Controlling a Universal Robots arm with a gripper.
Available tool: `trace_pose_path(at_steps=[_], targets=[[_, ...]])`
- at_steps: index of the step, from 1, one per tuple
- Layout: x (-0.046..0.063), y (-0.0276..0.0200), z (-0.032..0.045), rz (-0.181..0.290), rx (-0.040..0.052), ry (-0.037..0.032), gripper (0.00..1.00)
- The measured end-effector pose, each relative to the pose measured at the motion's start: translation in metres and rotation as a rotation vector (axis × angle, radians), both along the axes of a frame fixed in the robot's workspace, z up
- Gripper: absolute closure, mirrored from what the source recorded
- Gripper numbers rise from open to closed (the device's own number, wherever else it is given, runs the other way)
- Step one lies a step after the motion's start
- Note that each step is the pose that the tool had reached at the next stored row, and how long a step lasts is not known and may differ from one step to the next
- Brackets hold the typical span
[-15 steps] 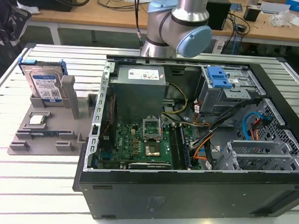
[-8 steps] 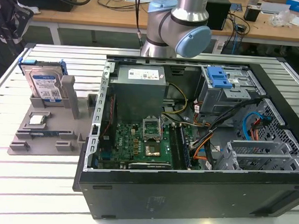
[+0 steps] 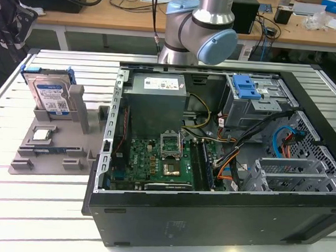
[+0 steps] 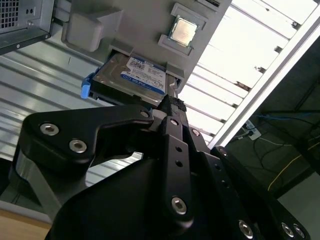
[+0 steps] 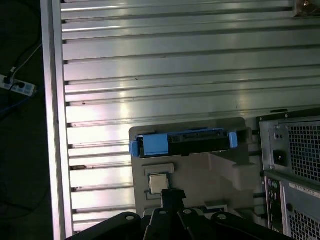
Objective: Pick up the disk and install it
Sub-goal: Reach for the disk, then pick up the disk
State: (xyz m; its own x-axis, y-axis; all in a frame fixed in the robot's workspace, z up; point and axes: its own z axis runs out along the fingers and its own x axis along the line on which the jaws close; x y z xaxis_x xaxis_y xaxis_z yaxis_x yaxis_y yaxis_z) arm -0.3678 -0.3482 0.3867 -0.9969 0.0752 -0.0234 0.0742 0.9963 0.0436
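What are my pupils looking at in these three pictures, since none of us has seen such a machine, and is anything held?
The jointed machine is a robot arm, standing behind an open computer case on a slatted metal table. The exterior view comes from a camera off the arm. Both wrist views come from cameras riding on the arm, so the black shape in them is its hand. At the exterior view's left of the case sits a grey holder. The disk, a silver drive with blue rails, leans in it, and a small square chip lies in it too. The disk is not yet picked up: it rests in the holder, apart from the hand.
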Motion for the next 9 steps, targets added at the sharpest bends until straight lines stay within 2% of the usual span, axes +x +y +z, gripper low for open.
trace_pose_path(at_steps=[3, 6, 9], targets=[[-0.0001, 0.0001, 0.0, 0.005, 0.0, 0.0, 0.9], [0.0, 0.0001, 0.0, 0.114, 0.0, 0.0, 0.9], [0.0, 0.0001, 0.0, 0.171, 0.0, 0.0, 0.9]])
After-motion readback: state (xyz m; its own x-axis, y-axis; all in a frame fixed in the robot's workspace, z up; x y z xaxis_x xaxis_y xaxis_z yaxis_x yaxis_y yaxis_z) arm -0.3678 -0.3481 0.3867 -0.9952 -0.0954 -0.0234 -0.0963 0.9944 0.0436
